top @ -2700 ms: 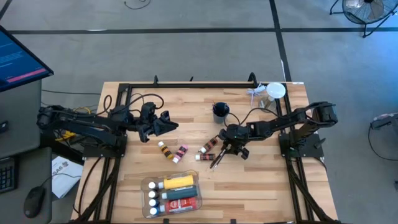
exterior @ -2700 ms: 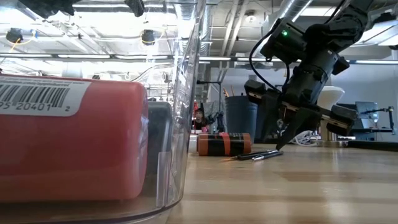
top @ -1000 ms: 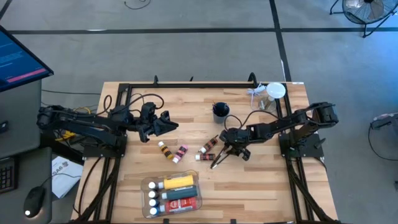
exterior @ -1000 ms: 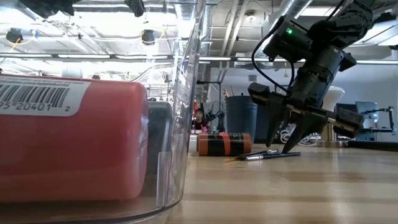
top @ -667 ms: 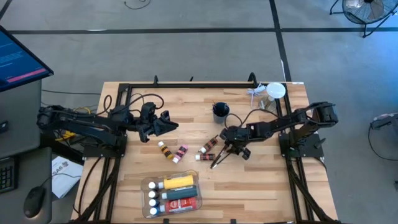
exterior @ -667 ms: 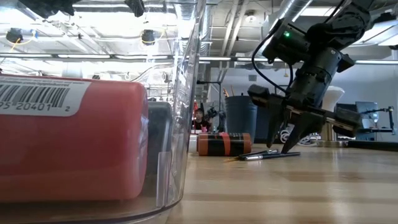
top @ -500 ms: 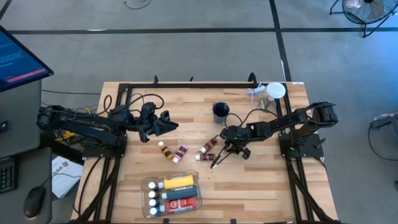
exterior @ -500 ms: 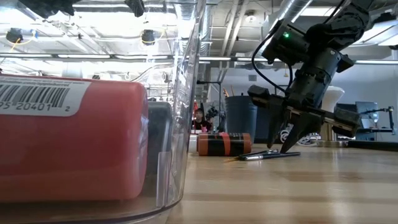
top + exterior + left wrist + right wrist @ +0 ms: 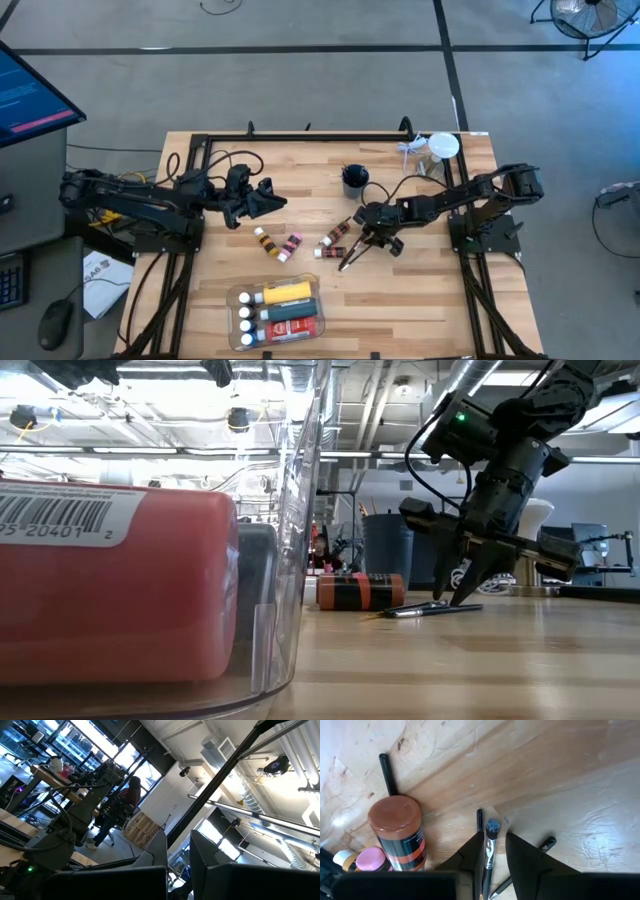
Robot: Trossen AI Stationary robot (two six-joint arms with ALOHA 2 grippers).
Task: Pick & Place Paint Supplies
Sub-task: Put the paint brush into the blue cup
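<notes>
Now look at your right claw (image 9: 364, 243): it is down at the middle of the wooden table (image 9: 430, 290), fingers a narrow gap apart, with a thin brush (image 9: 489, 851) lying between them. You cannot tell whether the pads actually press on it. A second brush (image 9: 387, 774) and a brown-capped tube (image 9: 399, 831) lie just beside it, with a pink-capped tube (image 9: 371, 859) next to that.

Your left claw (image 9: 268, 199) hangs over the table's left side with its fingers together, holding nothing.

Near the front edge you have a clear tray (image 9: 240, 297) holding a yellow bottle (image 9: 285, 292), a red tube (image 9: 299, 325) and several white-capped tubes. A dark cup (image 9: 353, 180) stands behind the right claw, and a clear jar with a white lid (image 9: 443, 148) sits at the far right corner.

Four small tubes (image 9: 278, 243) lie loose mid-table. Around you is a grey floor (image 9: 320, 90), with a fan (image 9: 587, 14) off to one side.
</notes>
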